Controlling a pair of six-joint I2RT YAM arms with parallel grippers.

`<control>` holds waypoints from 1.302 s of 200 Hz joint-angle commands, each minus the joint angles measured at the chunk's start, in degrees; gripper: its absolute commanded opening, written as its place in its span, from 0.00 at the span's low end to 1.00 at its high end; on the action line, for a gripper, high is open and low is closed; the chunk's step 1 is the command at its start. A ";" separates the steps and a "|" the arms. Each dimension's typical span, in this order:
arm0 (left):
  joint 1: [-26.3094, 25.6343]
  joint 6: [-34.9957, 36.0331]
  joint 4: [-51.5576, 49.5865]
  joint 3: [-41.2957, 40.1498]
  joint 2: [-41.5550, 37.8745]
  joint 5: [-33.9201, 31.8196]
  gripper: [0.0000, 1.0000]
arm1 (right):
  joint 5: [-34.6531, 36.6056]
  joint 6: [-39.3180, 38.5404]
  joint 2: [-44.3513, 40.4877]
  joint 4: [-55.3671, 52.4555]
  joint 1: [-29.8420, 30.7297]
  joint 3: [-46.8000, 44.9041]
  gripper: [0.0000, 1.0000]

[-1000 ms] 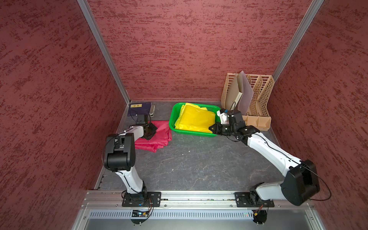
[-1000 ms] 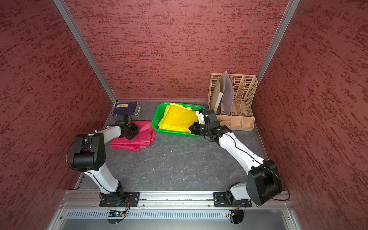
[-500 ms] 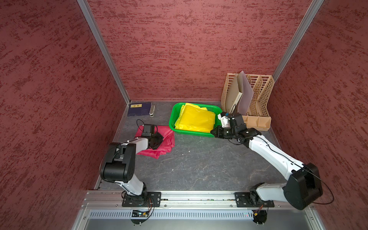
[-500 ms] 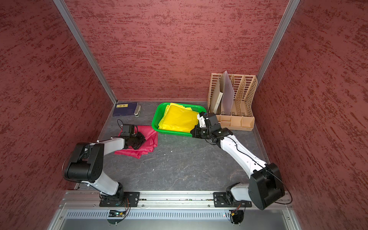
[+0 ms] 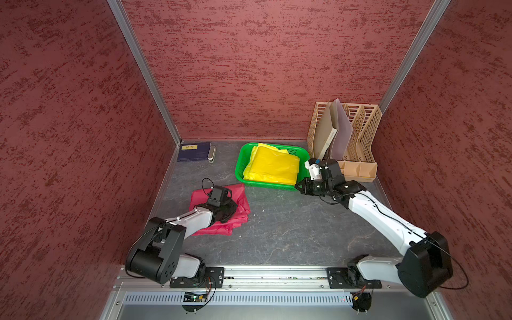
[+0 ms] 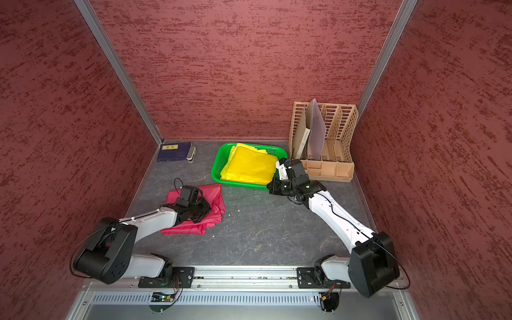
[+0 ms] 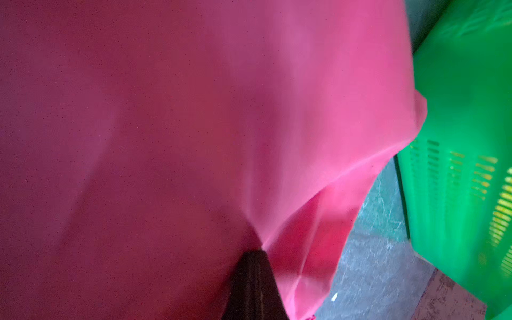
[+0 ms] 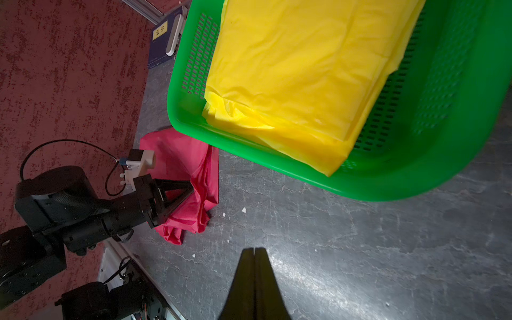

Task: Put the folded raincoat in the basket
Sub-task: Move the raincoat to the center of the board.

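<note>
Nearest the camera we see the two arm bases on the rail, with the dark table [image 5: 291,230] stretching away from them. On the robot's left, the left gripper [image 7: 252,256] has its jaws pressed together on a pinch of the red raincoat [image 5: 241,200]. In the left wrist view the fabric rises to the fingertips in a peak, while its lower folds lie crumpled on the table. This raincoat is outside the basket [image 5: 240,163], with one edge just beside the basket's near left corner; we cannot tell whether they touch. On the robot's right, the right gripper [image 8: 254,250] is fully closed with nothing between its jaws, and it sits over bare table by the basket's near right corner. Farther back, the green basket rests flat on the table and holds a folded yellow raincoat [image 5: 274,166], which fills most of its floor and reaches the near rim. Against the far wall we see a blue book [image 5: 192,151] lying flat in the left corner with a small white object [image 5: 211,153] touching its side. In the right corner stands a beige file rack [image 5: 363,130] holding two upright folders.
</note>
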 commanded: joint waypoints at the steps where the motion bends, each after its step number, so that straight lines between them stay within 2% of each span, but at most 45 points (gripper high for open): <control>1: -3.42 -3.96 -9.22 -3.92 -2.62 -2.98 0.00 | 0.45 -0.92 -1.22 0.27 0.33 -0.66 0.02; 27: -9.35 -6.78 -13.69 -4.78 -7.55 -5.68 0.00 | 0.25 -0.77 -1.61 0.28 0.38 -0.96 0.02; 48: -13.17 -9.19 -12.02 -5.01 -9.31 -6.75 0.00 | -0.09 -0.09 -2.29 0.77 0.33 -1.71 0.02; 68: -16.33 -10.59 -9.78 -2.84 -6.70 -7.34 0.00 | -0.38 0.33 -3.16 0.65 0.38 -2.12 0.02; 94: -21.84 -11.21 -6.50 2.95 1.15 -7.86 0.00 | 0.30 0.15 -5.13 -0.95 0.38 -2.48 0.03; 126: -28.20 -7.82 -6.61 12.93 8.63 -9.58 0.00 | 1.93 -0.39 -8.57 -3.97 0.44 -3.35 0.05; 151: -31.09 -4.81 -11.05 18.25 7.00 -13.14 0.00 | 2.05 0.33 -11.56 -5.13 0.56 -4.87 0.11; 163: -31.67 -2.52 -14.12 19.66 5.04 -14.15 0.00 | 1.96 0.80 -12.96 -5.34 0.56 -5.78 0.19; 174: -32.25 0.85 -17.69 21.35 3.13 -15.62 0.07 | 1.77 1.48 -14.11 -5.06 0.64 -6.63 0.32; 188: -32.77 5.05 -24.19 24.62 1.21 -18.47 0.27 | 0.89 2.21 -15.20 -4.28 0.84 -7.84 0.41; 192: -32.78 5.97 -26.61 25.48 0.69 -19.16 0.41 | 0.59 2.33 -15.34 -4.00 0.96 -8.16 0.43; 197: -32.71 6.99 -29.19 26.79 0.05 -20.21 0.64 | 0.25 2.60 -15.43 -3.76 1.05 -8.36 0.46; 200: -32.68 7.51 -30.77 27.48 -0.29 -20.94 0.73 | 0.09 2.72 -15.43 -3.73 1.10 -8.46 0.47; 210: -32.53 8.46 -35.26 29.27 -1.89 -23.22 0.88 | -0.30 2.95 -15.12 -3.48 1.68 -8.49 0.51; 229: -31.44 9.19 -39.37 29.67 -6.47 -24.69 1.00 | -1.09 3.04 -13.16 -3.08 3.41 -7.77 0.54; 260: -24.82 8.89 -38.55 22.14 -18.34 -22.69 1.00 | -0.03 4.53 -6.07 -0.50 8.30 -6.23 0.56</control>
